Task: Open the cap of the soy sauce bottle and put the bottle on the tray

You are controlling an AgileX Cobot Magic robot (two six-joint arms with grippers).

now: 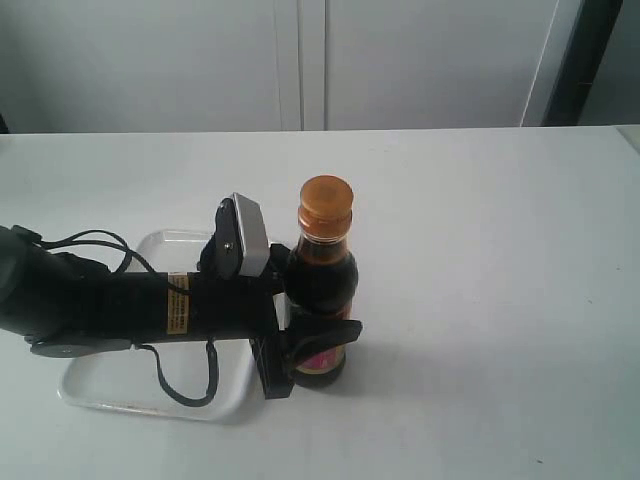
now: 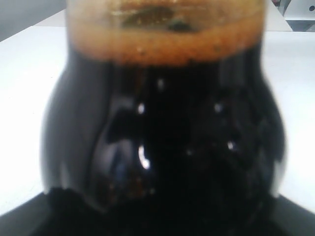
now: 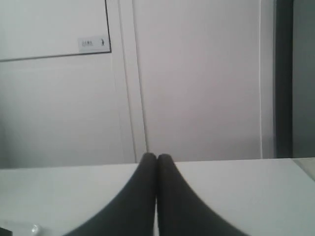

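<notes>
The soy sauce bottle (image 1: 322, 280) stands upright, full of dark liquid, just right of the tray (image 1: 100, 392). Its orange-brown cap (image 1: 326, 203) sits closed on the neck. My left gripper (image 1: 316, 325) reaches in from the left and is shut on the bottle's lower body, above the pink label (image 1: 322, 360). One finger (image 1: 325, 333) crosses the front and the other is hidden behind. In the left wrist view the bottle (image 2: 162, 147) fills the frame. My right gripper (image 3: 157, 158) is shut on nothing and points over the white table; the exterior view does not show it.
The left arm (image 1: 120, 305) and its cable lie over the white tray, hiding its middle. The white table (image 1: 500, 300) runs right of the bottle and back to a pale cabinet wall (image 1: 300, 60).
</notes>
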